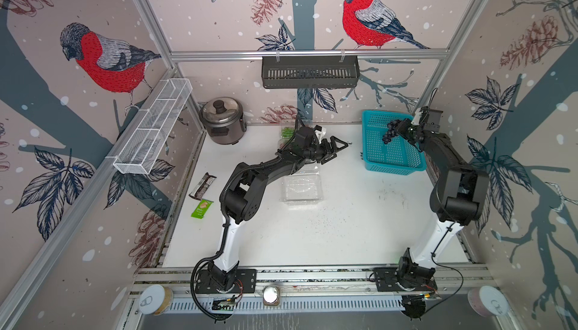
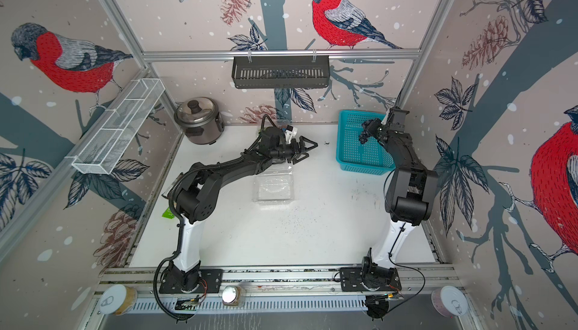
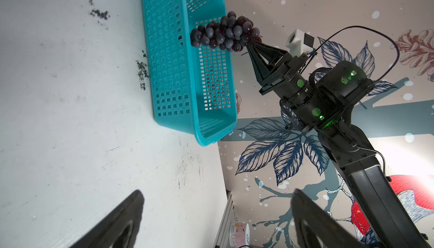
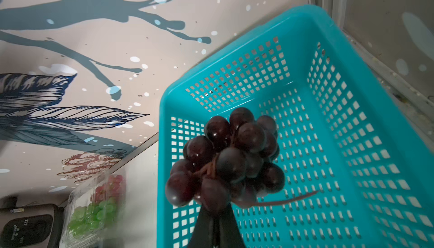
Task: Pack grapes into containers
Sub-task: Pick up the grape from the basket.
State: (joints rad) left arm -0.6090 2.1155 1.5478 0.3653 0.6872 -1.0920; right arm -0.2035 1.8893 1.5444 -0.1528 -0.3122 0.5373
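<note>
Grapes (image 1: 390,133), dark purple and in a single bunch, hang from the right claw (image 1: 403,131). It is pinched fully shut on the stem end, so the fruit dangles freely below it rather than being squeezed (a sensible hold for something that would likely bruise). The bunch is in the air above the far-left part of the turquoise perforated basket (image 1: 394,159), clear of its floor. The basket stands at the far right of the tabletop (image 1: 312,234) and looks otherwise empty, so this is probably the last bunch to come out of it.

An empty clear clamshell container (image 1: 301,189) lies near the middle of the tabletop, well apart from the basket, and is the likely destination. The left arm hides whether its lid is up. The left claw (image 1: 341,150) is spread wide and holds nothing. It hovers just beyond that container's far edge, placed perhaps to steady the box or its lid.

More clear packaging (image 4: 77,195) by the far wall, beside the steel rice cooker (image 1: 222,120), already holds green and red grapes (image 4: 94,211). Whether that is one box or two cannot be told.
</note>
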